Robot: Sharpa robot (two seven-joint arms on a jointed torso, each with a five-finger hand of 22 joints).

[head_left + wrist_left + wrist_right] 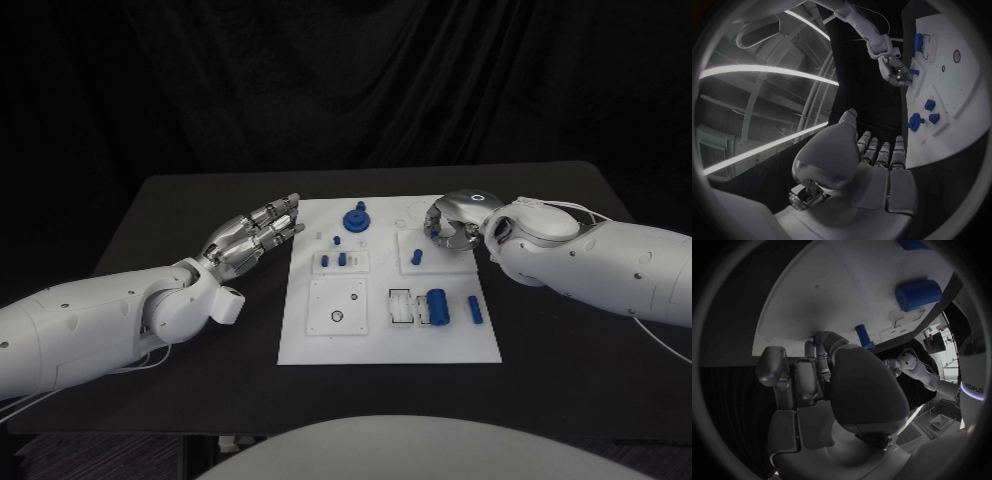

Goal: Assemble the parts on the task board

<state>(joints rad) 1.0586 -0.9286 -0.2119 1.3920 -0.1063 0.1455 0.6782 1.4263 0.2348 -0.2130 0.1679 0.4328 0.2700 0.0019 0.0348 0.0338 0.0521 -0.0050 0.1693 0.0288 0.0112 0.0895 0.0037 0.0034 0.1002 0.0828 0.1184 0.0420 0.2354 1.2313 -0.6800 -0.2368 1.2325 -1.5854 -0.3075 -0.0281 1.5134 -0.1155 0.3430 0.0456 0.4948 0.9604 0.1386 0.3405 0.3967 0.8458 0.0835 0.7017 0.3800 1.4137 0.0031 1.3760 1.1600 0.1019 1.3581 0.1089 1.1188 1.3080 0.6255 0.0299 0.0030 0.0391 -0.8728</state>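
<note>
I have the task board (387, 345) at the centre of the black table (173, 210). My right hand (451, 222) sits over the board's 1 o'clock corner, fingers curled down around a small blue part (819, 338); the right wrist view shows fingertips touching it, but I cannot tell whether it is truly clamped. A short blue peg (417, 256) stands just beside that hand at its 7 o'clock. My left hand (254, 236) rests off the board's 9 o'clock edge, fingers straight, held side by side, holding nothing. The large blue cylinder (437, 306) lies at the board's 4 o'clock.

Risk, in my judgement: a partial hold lets the part tilt or drop on lifting, and the curled fingers could knock the neighbouring peg. The board looks unrestrained and may slide under side load.
</note>
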